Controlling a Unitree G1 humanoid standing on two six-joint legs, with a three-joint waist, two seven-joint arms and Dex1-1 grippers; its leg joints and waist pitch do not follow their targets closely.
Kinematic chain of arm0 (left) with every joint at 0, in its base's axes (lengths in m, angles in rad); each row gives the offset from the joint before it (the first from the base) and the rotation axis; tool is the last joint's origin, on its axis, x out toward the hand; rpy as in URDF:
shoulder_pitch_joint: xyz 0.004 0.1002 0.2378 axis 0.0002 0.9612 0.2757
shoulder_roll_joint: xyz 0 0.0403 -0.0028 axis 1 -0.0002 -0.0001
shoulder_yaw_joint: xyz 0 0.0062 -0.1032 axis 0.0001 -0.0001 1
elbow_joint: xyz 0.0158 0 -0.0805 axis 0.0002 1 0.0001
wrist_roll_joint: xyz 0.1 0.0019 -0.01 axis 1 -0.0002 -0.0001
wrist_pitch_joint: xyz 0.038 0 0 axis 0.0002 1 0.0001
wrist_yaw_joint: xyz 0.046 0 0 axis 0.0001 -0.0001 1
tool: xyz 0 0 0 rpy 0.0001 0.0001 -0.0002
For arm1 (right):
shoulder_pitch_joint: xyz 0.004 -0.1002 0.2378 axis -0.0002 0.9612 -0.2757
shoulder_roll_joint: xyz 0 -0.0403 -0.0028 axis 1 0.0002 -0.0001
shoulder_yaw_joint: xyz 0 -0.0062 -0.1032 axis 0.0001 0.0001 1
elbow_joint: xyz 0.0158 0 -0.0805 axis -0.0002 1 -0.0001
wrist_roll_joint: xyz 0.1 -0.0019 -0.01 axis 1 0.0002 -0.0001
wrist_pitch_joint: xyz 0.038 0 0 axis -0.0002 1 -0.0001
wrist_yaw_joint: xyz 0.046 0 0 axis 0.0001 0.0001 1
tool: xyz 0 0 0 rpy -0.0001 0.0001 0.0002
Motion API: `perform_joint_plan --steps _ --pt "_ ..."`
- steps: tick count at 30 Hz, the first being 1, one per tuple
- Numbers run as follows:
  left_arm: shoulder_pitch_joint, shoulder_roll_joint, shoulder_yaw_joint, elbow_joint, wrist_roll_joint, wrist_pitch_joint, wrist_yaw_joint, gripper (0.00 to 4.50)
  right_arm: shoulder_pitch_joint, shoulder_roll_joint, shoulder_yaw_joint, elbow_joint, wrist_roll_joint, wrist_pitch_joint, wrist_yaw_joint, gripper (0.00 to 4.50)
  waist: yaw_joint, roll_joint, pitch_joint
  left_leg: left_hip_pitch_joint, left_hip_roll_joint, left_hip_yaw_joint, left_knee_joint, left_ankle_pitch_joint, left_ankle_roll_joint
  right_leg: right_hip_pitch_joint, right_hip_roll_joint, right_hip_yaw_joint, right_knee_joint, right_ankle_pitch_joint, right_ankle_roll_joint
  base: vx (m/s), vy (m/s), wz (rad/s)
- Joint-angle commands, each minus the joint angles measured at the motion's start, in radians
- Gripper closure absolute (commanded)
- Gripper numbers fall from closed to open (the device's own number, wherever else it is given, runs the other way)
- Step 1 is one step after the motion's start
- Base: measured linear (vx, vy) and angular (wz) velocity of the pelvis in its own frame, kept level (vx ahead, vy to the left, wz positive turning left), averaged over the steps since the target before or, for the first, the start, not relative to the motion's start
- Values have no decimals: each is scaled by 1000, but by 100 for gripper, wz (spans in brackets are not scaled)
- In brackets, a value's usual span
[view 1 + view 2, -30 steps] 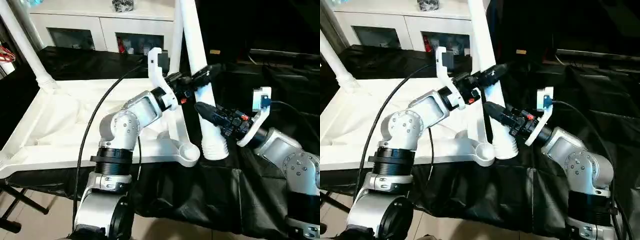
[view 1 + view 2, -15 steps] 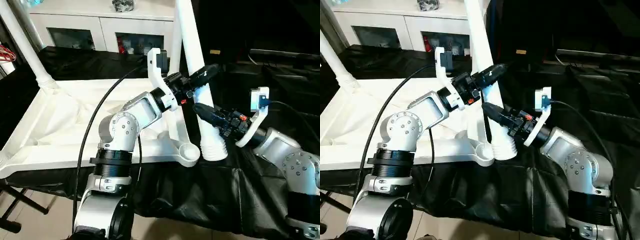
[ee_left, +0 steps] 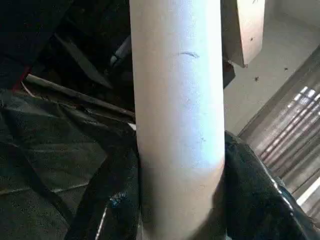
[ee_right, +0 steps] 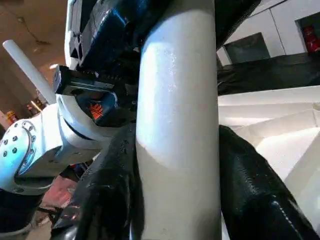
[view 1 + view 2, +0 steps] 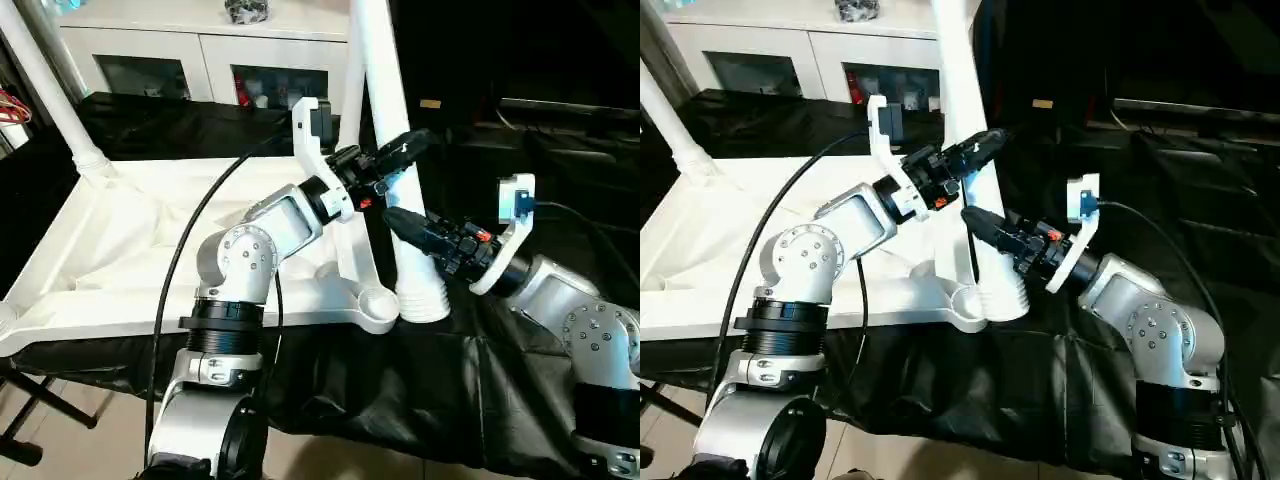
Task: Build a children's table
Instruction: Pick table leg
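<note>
Leg (image 5: 385, 110) is held almost straight up, its ribbed foot just right of the near corner socket (image 5: 378, 302) of the upside-down table top (image 5: 120, 250). Both hands are shut around it: left hand (image 5: 398, 152) higher, right hand (image 5: 400, 218) lower and nearer the foot, which must go left into the socket.

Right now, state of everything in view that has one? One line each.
Table top: upside down on the black cloth, rim up.
Near corner socket: empty.
Loose leg: upright, ribbed end in the air beside that socket, not in it.
Far-left leg: standing in its corner socket.
Left gripper: jaws shut on the loose leg, higher up.
Right gripper: jaws shut on the loose leg, lower down.
Cabinet: doors closed.
</note>
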Motion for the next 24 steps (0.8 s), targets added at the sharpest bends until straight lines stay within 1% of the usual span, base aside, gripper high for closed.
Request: perform_joint_plan --steps 1,2,3,4,5,6,7,8,9,10,11,13,14,15,16,18,20,21,23,24 --pt "2 6 -33 -21 68 -41 39 262 -14 -10 16 -22 -10 -8 -14 210 4 -26 -73 4 23 -5 -55 -27 55 65 -62 27 -63 -47 -211 0 0 0" --pt "2 7 -36 -23 76 -47 46 262 -14 -11 20 -23 -19 -12 -21 210 4 -26 -73 4 23 -5 -55 -23 55 65 -61 27 -63 -40 -210 0 0 0" --pt "-2 9 -46 -27 110 -73 78 262 -17 -19 47 -25 -60 -24 -46 197 4 -26 -73 4 23 -5 -55 -23 55 65 -61 27 -63 -40 -210 0 0 0" --pt "-2 9 -47 -27 114 -75 81 262 -18 -20 49 -25 -64 -25 -48 197 3 -24 -74 4 25 -8 -55 -17 47 64 -60 26 -62 -36 -205 0 0 0" --pt "-5 9 -53 -29 136 -93 101 262 -20 -26 68 -26 -92 -33 -63 191 2 -26 -74 4 23 -6 -55 -18 45 65 -60 27 -63 -35 -201 0 0 0" --pt "-8 12 -66 -34 167 -111 126 264 -21 -33 98 -30 -130 -42 -82 175 3 -26 -73 2 25 -8 -56 -22 39 66 -62 26 -64 -44 -194 0 0 0" --pt "-10 13 -78 -37 201 -131 159 264 -24 -32 121 -32 -157 -44 -105 175 0 -28 -72 2 22 -7 -55 -25 36 68 -61 27 -64 -45 -190 0 0 0" --pt "-12 13 -86 -40 219 -136 180 265 -28 -30 144 -33 -184 -39 -134 159 -2 -27 -72 2 22 -8 -56 -28 29 68 -60 27 -65 -54 -182 0 0 0" --pt "-13 12 -101 -48 255 -160 214 265 -39 -24 194 -24 -242 -29 -193 159 -3 -26 -73 3 23 -9 -56 -25 25 67 -61 27 -64 -53 -181 0 0 0" --pt "-13 15 -108 -49 263 -165 219 265 -45 -20 212 -14 -267 -24 -219 156 -5 -23 -73 3 22 -9 -56 -24 22 66 -60 27 -64 -53 -181 0 0 0" --pt "-14 19 -120 -51 277 -172 226 265 -55 -14 241 3 -306 -18 -260 144 -8 -24 -73 4 21 -9 -56 -26 16 64 -59 27 -65 -61 -181 0 0 0" --pt "-17 26 -136 -50 299 -183 233 265 -75 12 274 38 -363 -24 -329 142 -9 -24 -72 6 23 -7 -57 -34 10 61 -60 28 -65 -66 -187 0 0 0" --pt "-18 29 -141 -48 304 -187 232 265 -81 21 280 48 -374 -29 -346 142 -11 -23 -73 6 21 -7 -58 -36 6 59 -59 28 -64 -70 -190 0 0 0" --pt "-19 31 -144 -47 312 -194 237 265 -86 30 283 55 -379 -36 -353 142 -10 -23 -73 5 22 -7 -58 -39 3 61 -60 29 -64 -62 -191 0 0 0" --pt "-20 33 -146 -47 317 -199 241 265 -91 40 282 60 -377 -43 -354 142 -8 -21 -74 8 23 -6 -56 -40 3 59 -59 30 -62 -52 -194 0 0 0" --pt "-21 30 -147 -49 318 -204 244 265 -103 61 282 78 -374 -59 -354 142 -3 -19 -76 7 24 -7 -56 -28 13 61 -59 30 -56 1 -206 0 0 0" --pt "-20 24 -153 -49 328 -209 242 266 -122 79 292 106 -393 -81 -366 142 -4 -20 -77 5 23 -6 -55 -23 17 61 -60 29 -54 24 -214 0 0 0" --pt "-20 24 -157 -49 336 -214 243 266 -132 88 292 119 -399 -90 -375 172 -5 -24 -78 4 22 -6 -54 -16 20 63 -60 29 -52 36 -216 0 0 0" --pt "-17 25 -167 -47 351 -223 245 266 -144 97 294 127 -406 -93 -392 179 -4 -22 -77 4 23 -6 -54 -13 25 62 -61 29 -52 36 -217 0 0 0" --pt "-14 28 -172 -46 362 -231 250 266 -147 95 301 124 -413 -93 -390 192 -3 -24 -78 5 24 -6 -53 -10 28 62 -60 29 -50 43 -215 0 0 0"
